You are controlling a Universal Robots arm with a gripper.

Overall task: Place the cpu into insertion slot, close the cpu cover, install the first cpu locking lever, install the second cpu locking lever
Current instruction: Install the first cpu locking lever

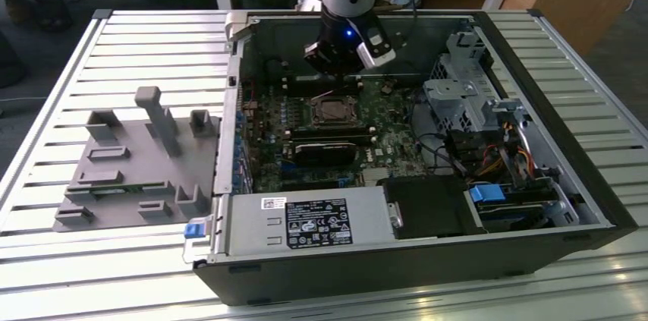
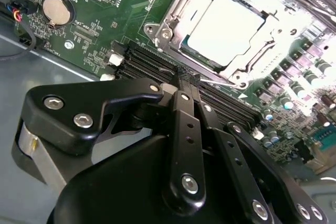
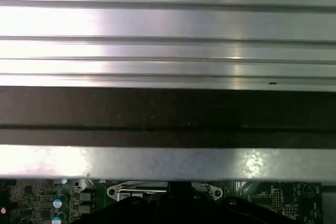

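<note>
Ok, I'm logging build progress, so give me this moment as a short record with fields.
chip: seated in the socket, pale face showing through the cover window
cover: closed flat over the chip
gripper: shut, tips just off the socket's edge, by the memory slots
case: open, lying on a slatted table

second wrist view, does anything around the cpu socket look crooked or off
Nothing stands out. The cpu lies flat and square within the window of the cpu cover, no corner lifted. The gripper is close to a thin wire lever along the cover's edge.
</note>
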